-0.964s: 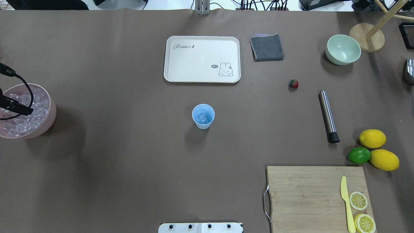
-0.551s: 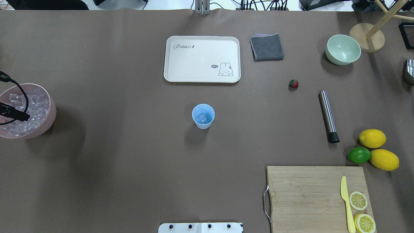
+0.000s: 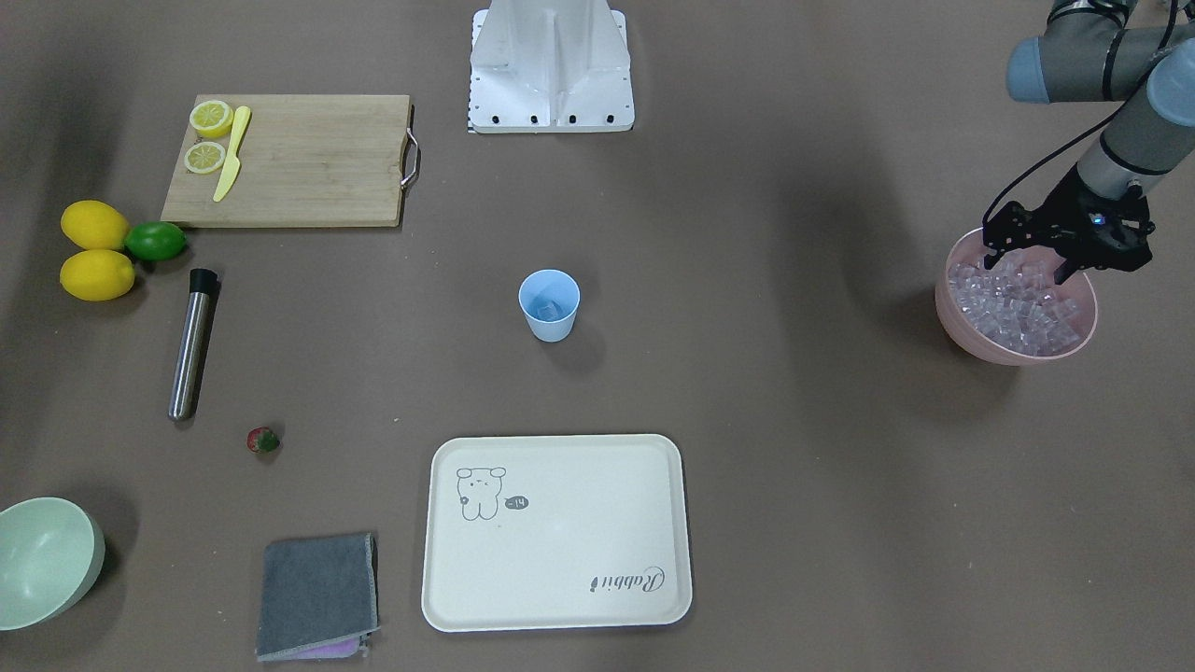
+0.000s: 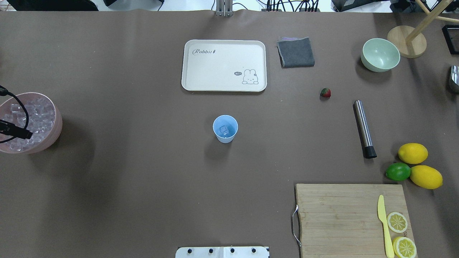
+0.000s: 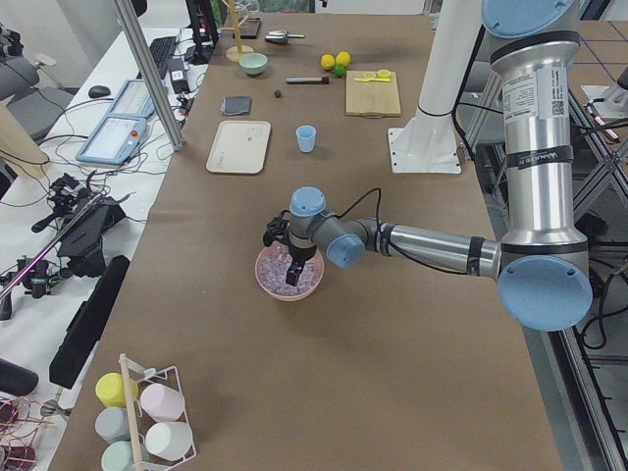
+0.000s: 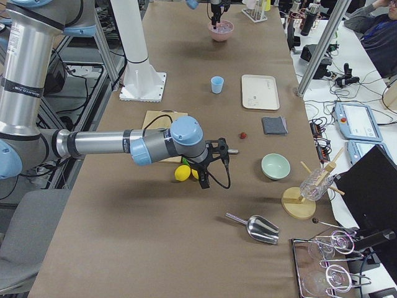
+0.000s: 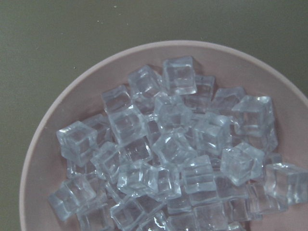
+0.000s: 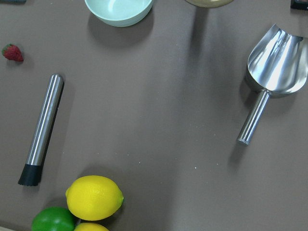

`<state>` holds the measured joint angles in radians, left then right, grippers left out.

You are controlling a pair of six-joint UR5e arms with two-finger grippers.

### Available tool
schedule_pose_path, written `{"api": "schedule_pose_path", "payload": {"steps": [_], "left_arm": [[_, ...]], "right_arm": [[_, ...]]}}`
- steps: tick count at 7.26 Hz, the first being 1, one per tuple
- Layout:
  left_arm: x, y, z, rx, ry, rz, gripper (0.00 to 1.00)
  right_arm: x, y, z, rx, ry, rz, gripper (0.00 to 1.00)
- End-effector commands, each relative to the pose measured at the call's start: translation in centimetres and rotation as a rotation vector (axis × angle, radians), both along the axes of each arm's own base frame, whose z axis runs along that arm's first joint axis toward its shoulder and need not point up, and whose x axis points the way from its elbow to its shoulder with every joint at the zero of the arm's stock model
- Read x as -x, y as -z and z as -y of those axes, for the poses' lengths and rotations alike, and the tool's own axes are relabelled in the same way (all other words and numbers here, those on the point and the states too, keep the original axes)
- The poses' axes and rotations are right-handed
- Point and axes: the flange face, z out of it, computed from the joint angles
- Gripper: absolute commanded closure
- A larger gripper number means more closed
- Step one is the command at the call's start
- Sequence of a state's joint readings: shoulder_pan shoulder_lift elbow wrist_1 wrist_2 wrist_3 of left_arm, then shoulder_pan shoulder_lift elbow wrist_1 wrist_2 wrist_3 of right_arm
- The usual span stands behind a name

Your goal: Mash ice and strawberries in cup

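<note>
Ice cubes (image 7: 168,149), glassy, fill round pink bowl (image 3: 971,331) under wide-open, empty left end effector (image 3: 1028,264).

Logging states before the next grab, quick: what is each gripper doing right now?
Left gripper: open, over the ice in the pink bowl, holding nothing.
Right gripper: cannot be told; it shows only in the right side view.

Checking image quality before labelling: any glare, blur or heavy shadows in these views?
Right wrist view: bright glare on the metal scoop. Left wrist view: ice sharp, well lit. Overhead view: soft, broad shadows on the table, one by the cup; no blur.
</note>
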<state>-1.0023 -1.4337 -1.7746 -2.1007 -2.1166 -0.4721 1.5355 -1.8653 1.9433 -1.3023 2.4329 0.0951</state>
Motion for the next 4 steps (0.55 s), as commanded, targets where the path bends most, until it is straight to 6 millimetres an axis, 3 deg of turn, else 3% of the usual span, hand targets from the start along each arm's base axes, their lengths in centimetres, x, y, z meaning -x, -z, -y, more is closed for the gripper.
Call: {"api": "schedule_pose_path", "payload": {"steps": [1,2,4], "left_arm": [[-0.14,0.0,-0.1,-0.001,-0.004,-0.001,0.19],[-0.27,0.0,-0.15,-0.001,-0.007,-0.001,0.25],[-0.9,0.17,-0.36,0.0,-0.015,-0.005,0.26]], "right_arm": [[0.0,0.01,0.0,0.0,0.0,0.0,0.0],[0.0,0.01,0.0,0.0,0.0,0.0,0.0],[-0.01,-0.07,0.0,0.001,-0.001,-0.002,0.0]]}}
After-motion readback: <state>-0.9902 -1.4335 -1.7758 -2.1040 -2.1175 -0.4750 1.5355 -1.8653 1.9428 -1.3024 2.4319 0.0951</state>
